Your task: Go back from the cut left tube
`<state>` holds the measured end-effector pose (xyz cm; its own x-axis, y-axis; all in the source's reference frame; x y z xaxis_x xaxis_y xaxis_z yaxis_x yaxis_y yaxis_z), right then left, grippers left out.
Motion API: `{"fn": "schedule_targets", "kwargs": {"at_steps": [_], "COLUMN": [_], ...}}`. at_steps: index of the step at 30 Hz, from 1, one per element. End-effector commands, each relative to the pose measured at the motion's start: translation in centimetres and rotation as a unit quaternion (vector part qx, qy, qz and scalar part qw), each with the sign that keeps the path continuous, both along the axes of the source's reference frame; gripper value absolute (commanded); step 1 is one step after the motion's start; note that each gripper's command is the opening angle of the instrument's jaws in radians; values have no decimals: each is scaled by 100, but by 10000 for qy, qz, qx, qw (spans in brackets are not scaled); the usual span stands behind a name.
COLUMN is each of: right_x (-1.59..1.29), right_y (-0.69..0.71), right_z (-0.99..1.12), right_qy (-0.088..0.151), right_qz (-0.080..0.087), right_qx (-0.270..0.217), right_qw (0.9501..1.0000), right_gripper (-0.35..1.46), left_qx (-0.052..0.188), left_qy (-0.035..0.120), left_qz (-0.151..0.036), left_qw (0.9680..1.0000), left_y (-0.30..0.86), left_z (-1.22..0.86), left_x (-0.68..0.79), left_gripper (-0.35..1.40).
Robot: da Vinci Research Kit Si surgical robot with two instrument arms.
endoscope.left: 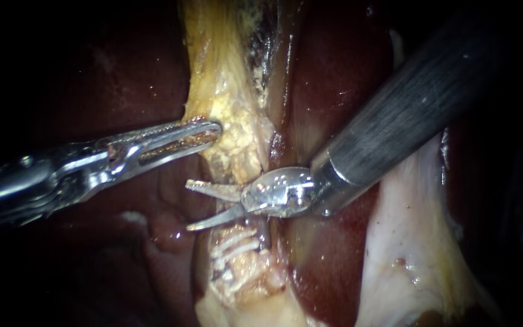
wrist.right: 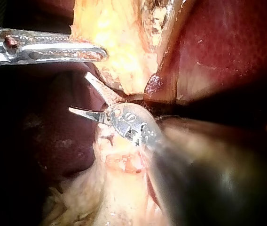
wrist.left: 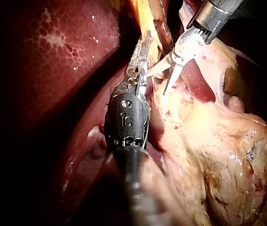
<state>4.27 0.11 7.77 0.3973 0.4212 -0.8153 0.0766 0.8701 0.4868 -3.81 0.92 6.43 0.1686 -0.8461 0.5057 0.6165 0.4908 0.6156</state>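
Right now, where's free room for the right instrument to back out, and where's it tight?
Free: bare liver between the yellow tube and the shaft of the right instrument; backing along that shaft looks clear. There is also liver below the left instrument. Tight: the right instrument's open jaws sit beside the tube's cut, just below the left instrument's tip.

The liver [wrist.left: 53, 37] is dark red with pale netted mottling. The tissue strip [endoscope.left: 225, 91] is yellow-cream. The left instrument [endoscope.left: 204, 134] is silver. The right instrument [endoscope.left: 189, 206] has silver jaws and a dark grey shaft.
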Motion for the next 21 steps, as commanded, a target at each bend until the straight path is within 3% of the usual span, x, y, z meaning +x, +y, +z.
{"fn": "schedule_targets", "kwargs": {"at_steps": [1,5,10,15,19,21], "right_x": [0,-2,-21,-61,-92,-106], "right_y": [-1,-8,-21,-27,-18,-9], "right_z": [0,-3,-10,-28,-42,-50], "right_qy": [2,24,177,239,207,177], "right_qz": [-5,-44,-269,-504,-685,-650], "right_qx": [-1,-9,-176,-272,-349,-433], "right_qw": [10000,10000,9993,9981,9968,9968], "right_gripper": [78,114,128,135,131,133], "left_qx": [0,0,-5,-10,-15,-15], "left_qy": [1,0,5,10,17,16], "left_qz": [-1,1,-1,-3,-7,-5], "left_qw": [10000,10000,10000,10000,10000,10000], "left_y": [0,0,0,1,3,3], "left_z": [0,0,1,3,5,5], "left_x": [0,0,3,7,10,11], "left_gripper": [-35,-35,-35,-35,-35,-35]}}
